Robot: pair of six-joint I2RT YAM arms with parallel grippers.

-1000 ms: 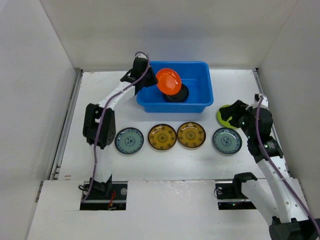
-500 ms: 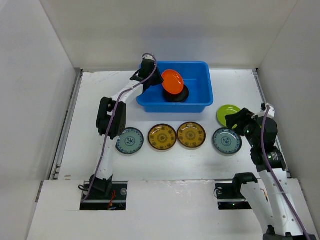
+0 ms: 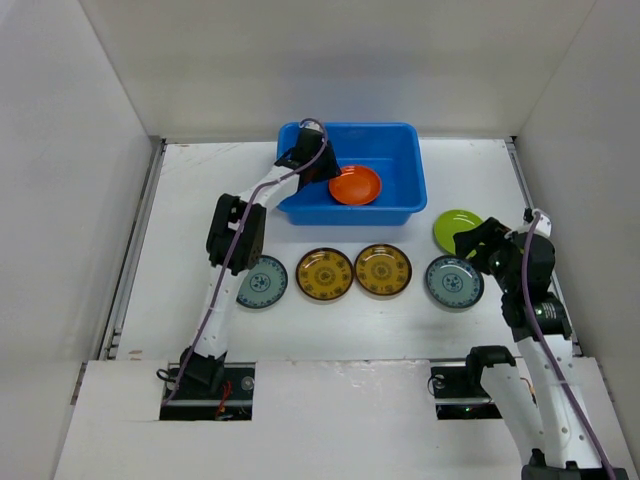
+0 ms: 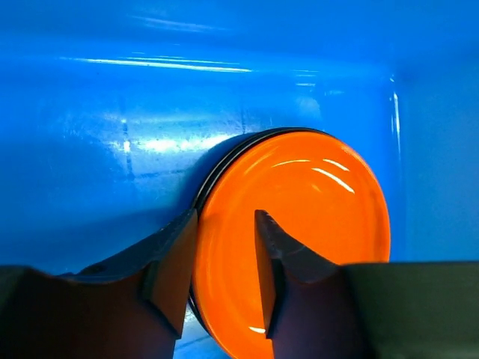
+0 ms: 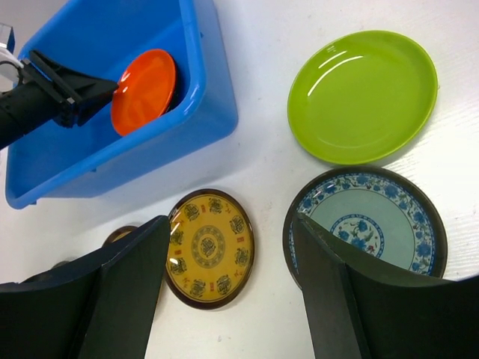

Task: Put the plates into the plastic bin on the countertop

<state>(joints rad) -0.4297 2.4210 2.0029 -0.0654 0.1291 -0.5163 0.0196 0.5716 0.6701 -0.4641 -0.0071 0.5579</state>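
Observation:
The orange plate [image 3: 355, 185] lies flat in the blue plastic bin [image 3: 410, 200], on top of black plates whose rim shows in the left wrist view [image 4: 217, 161]. My left gripper [image 3: 322, 170] reaches into the bin, its jaws open and straddling the near rim of the orange plate [image 4: 314, 202]. On the countertop lie a blue-green plate [image 3: 259, 281], two yellow-brown plates [image 3: 324, 274] [image 3: 383, 269], another blue-green plate [image 3: 454, 282] and the lime green plate [image 3: 458, 228]. My right gripper [image 3: 470, 242] hovers open and empty above these plates.
White walls close in the countertop [image 3: 200, 190] at the back and both sides. The bin's front wall [image 5: 209, 97] stands just behind the row of plates. In the right wrist view the green plate [image 5: 363, 96] lies beside the bin.
My left gripper has moved right and down into the bin; the orange plate went from tilted in the jaws to flat on the black plates. The right gripper drew back off the green plate.

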